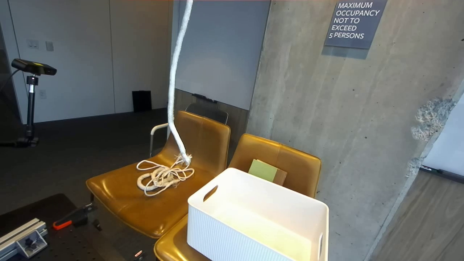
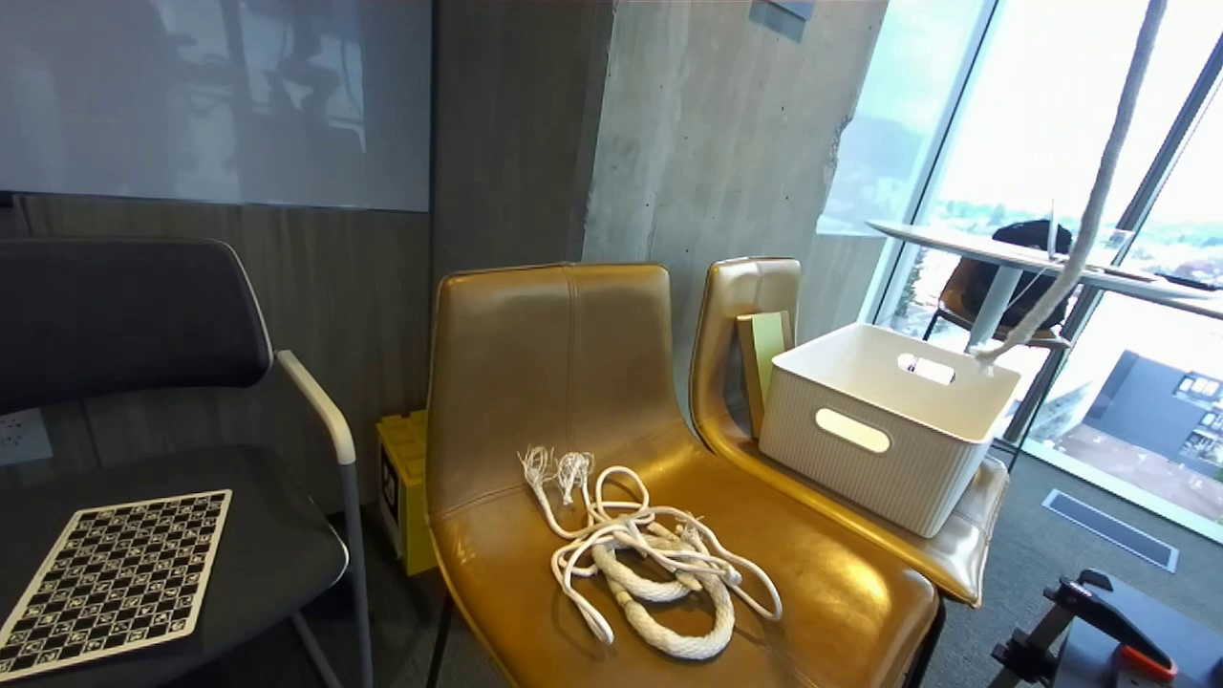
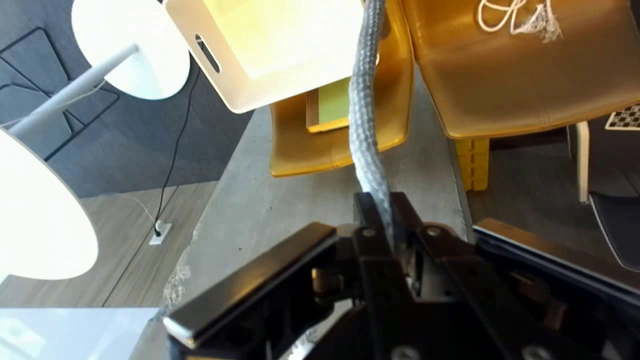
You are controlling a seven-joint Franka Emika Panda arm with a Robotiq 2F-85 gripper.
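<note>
The two tan chairs (image 2: 564, 368) stand below and well apart from the pincer (image 3: 385, 202), so a slow, high path should suit; their backrests look the likeliest snag for anything dangling. The white bin (image 1: 228, 232), also below the pincer, has a tall wall worth clearing generously. The white rope (image 3: 362, 115) is what the pincer holds: the jaws are clamped on its upper part, and the rest hangs beneath them in a gentle curve, its lower end apparently free. A firm squeeze, with pauses for the swing to settle, would probably serve best, since something so limp should trail behind each move.

The chairs are smooth, glossy and leather-like, with curved seats and a seam down each backrest. The bin is oblong, rounded at the corners, finely ribbed outside, with oval handle slots. The rope is thick, round and coarsely braided. Below the pincer, on a chair seat, a tangled bundle (image 1: 165, 177) mixes thin cords, stout loops and frayed tufts. Smaller again, a flat green-and-brown block (image 1: 262, 170) leans against the backrest behind the bin.
</note>
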